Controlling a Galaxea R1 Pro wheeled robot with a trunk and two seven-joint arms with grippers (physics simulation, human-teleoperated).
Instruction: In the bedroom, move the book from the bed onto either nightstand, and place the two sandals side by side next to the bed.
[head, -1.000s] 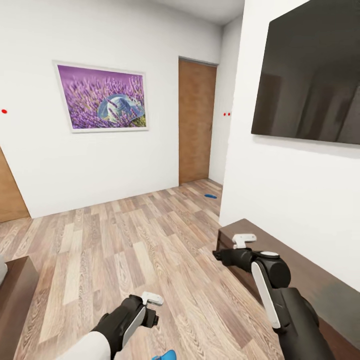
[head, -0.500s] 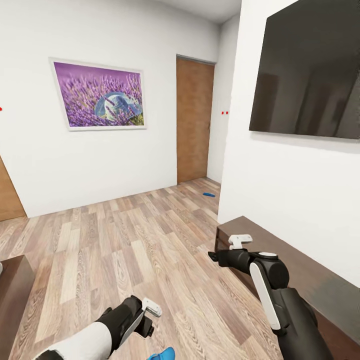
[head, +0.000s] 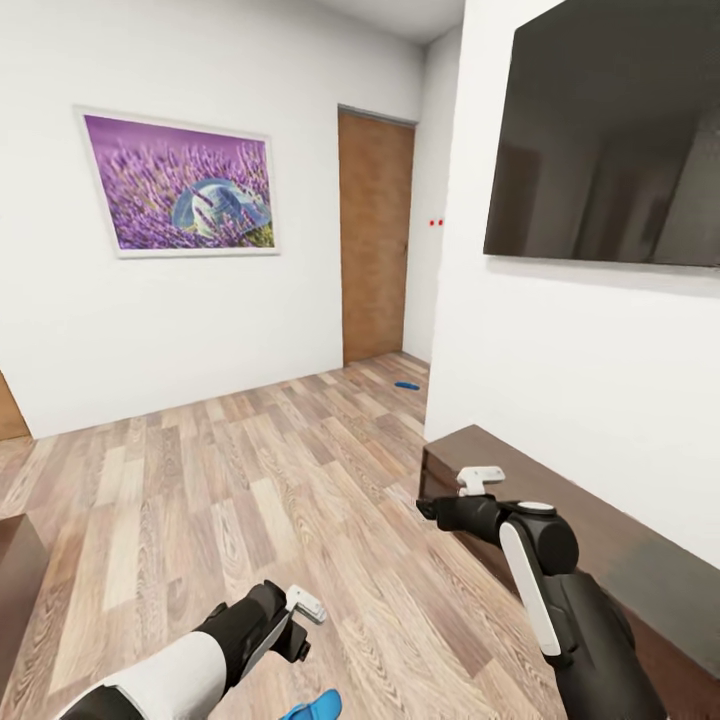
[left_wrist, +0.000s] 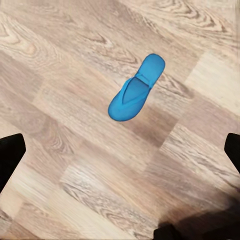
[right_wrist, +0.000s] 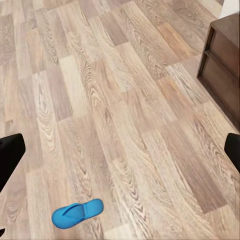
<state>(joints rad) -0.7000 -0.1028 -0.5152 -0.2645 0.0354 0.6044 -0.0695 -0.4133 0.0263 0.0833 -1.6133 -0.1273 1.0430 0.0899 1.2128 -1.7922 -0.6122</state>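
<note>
One bright blue sandal lies flat on the wood-plank floor just below my left gripper. In the left wrist view that sandal sits well ahead of the open left gripper, whose fingers are far apart. The second blue sandal lies far off on the floor by the brown door. My right gripper hangs open in the air beside the long cabinet. The right wrist view catches the near sandal below it. The book, the mattress and the nightstand are out of view.
A long glossy dark-brown low cabinet runs along the right wall under a black TV. A dark wooden corner juts in at the lower left. A brown door and a purple picture are on the far wall.
The head camera has turned to the right, so the picture, door and cabinet slid left in view. Both arms hold about the same pose.
</note>
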